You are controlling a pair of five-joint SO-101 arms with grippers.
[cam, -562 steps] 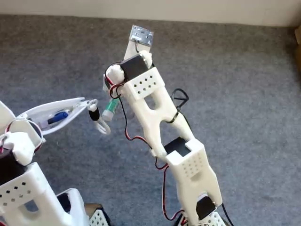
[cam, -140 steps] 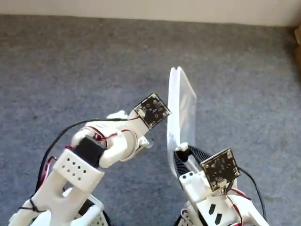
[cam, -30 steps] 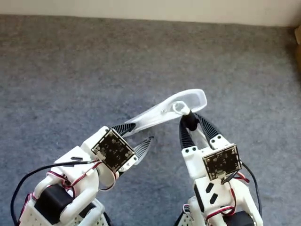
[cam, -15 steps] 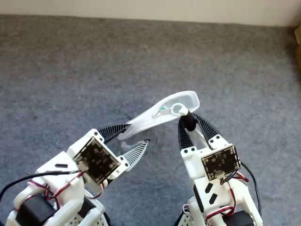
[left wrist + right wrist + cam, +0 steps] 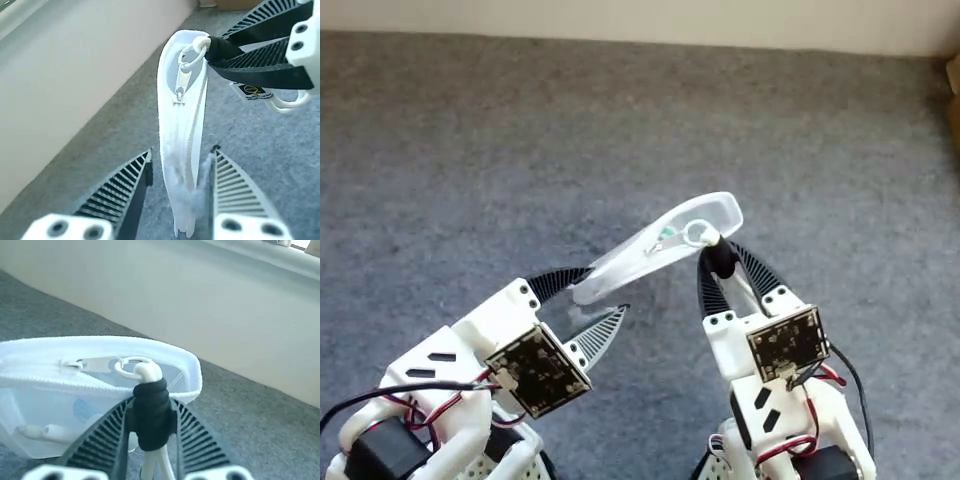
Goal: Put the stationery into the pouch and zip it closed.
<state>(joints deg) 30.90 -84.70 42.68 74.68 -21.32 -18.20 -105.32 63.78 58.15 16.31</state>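
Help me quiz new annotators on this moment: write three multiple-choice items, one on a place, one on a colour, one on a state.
1. Where is the pouch's end away from the zipper pull?
A. Flat under an arm's base
B. Between the left hand's fingers
C. Against the wall

2. What colour is the wrap on the zipper pull that the right hand grips?
A. Red
B. Black
C. Green

3. How is the left hand?
A. Open
B. Shut on the pouch
C. Shut on a pen

Answers: 1 B, the left wrist view shows one finger on each side of that end. 2 B, the right wrist view shows the black wrap. 3 A, its fingers stand wide apart.
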